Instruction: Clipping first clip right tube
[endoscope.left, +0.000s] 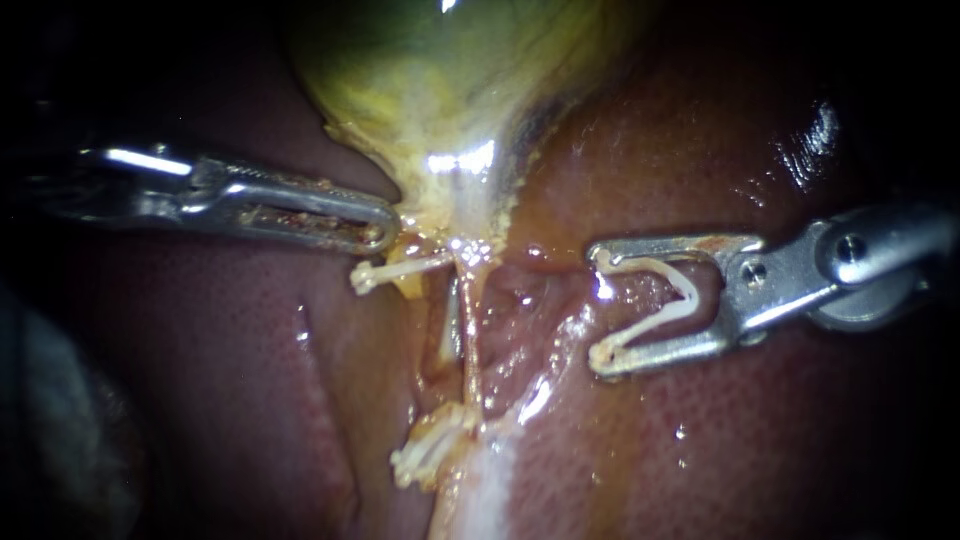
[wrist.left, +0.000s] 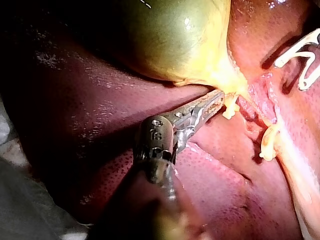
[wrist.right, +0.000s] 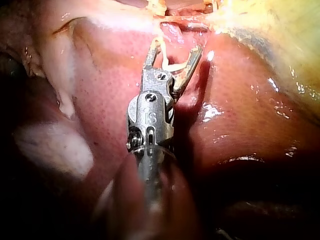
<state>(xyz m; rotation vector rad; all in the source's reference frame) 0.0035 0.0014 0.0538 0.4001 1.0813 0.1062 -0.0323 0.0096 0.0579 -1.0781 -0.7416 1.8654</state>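
Lettering "IS" legible here.
The left instrument (endoscope.left: 385, 232), at nine o'clock, and the right instrument (endoscope.left: 600, 308), at three, each carry one tiny stamped mark behind the jaws.

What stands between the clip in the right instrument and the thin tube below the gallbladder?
Nothing visible. The right instrument holds its open clip beside the tube; only bare wet tissue lies between them.

Bare liver (endoscope.left: 525, 300) lies open between the right instrument (endoscope.left: 600, 305), carrying an open clip (endoscope.left: 688, 297), and the tube (endoscope.left: 468, 350). Left of tube crowded: left instrument (endoscope.left: 385, 232), far clip (endoscope.left: 385, 273), near clip (endoscope.left: 425, 452). The gallbladder (endoscope.left: 440, 90) walls the far side.
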